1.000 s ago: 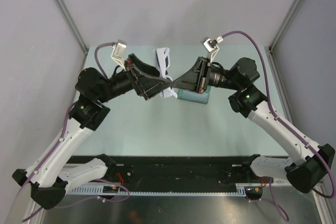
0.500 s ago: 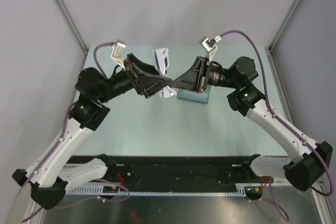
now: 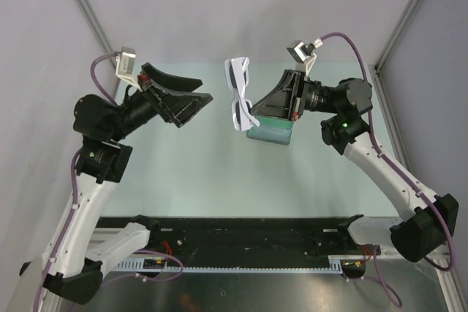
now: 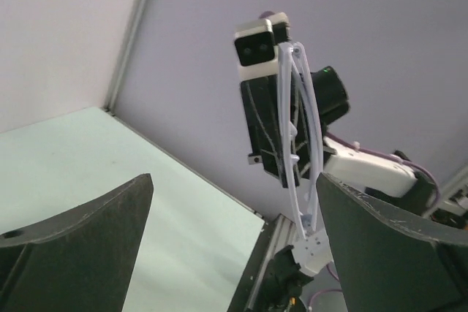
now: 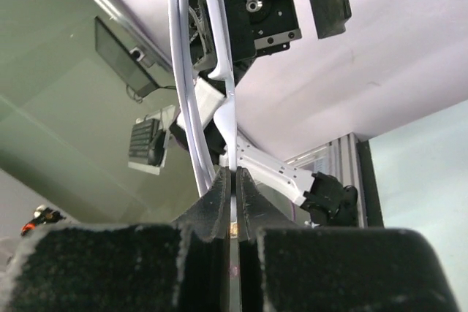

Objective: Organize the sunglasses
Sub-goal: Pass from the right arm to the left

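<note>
The white sunglasses [image 3: 238,91] with dark lenses hang in the air above the middle of the table, folded. My right gripper [image 3: 255,115] is shut on one end of the frame and holds them up. In the right wrist view the thin white arms [image 5: 199,93] rise from between my closed jaws. My left gripper [image 3: 196,98] is open and empty, raised to the left of the glasses and apart from them. The left wrist view shows the glasses [image 4: 298,144] edge-on in front of the right gripper.
A grey-blue felt case [image 3: 272,131] lies on the pale green table [image 3: 197,166] under the right gripper. Grey walls with metal posts close in the back and both sides. The black base rail runs along the near edge.
My left gripper has let go of the sunglasses and swung back to the left and up. The right gripper now holds them alone, a little higher and still folded.
</note>
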